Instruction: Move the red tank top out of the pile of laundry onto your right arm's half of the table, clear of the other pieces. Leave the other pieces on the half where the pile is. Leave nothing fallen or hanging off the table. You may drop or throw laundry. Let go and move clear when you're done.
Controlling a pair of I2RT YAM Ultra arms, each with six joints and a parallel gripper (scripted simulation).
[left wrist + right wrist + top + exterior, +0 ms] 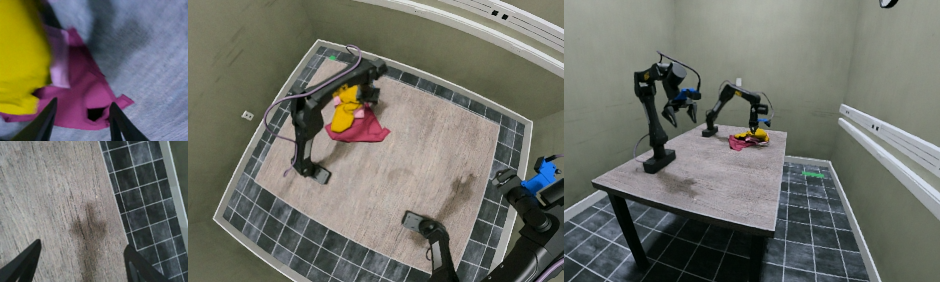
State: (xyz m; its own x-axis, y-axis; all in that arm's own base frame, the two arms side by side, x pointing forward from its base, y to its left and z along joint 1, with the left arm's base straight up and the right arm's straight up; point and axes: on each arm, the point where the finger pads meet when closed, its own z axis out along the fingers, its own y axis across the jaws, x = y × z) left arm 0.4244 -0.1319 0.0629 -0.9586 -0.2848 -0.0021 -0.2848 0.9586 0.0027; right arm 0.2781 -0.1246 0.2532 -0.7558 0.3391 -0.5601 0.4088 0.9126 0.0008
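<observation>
Reaching low beside the yellow cloth (344,116) (760,134) (23,56), the left pincer (754,131) (84,103) is part-way open, empty, probably to catch the red tank top (355,133) (739,142) (76,110) under it. The right pincer (683,116) (85,245) waits wide open, away from the cloth.

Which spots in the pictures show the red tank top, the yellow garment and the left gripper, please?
Red tank top (358,134) (737,143) (76,110): top, exterior, left wrist; its exposed fabric.
Yellow garment (343,119) (22,56): top, exterior, left wrist; its upper surface.
Left gripper (82,105): left wrist; midway between its fingertips.
</observation>
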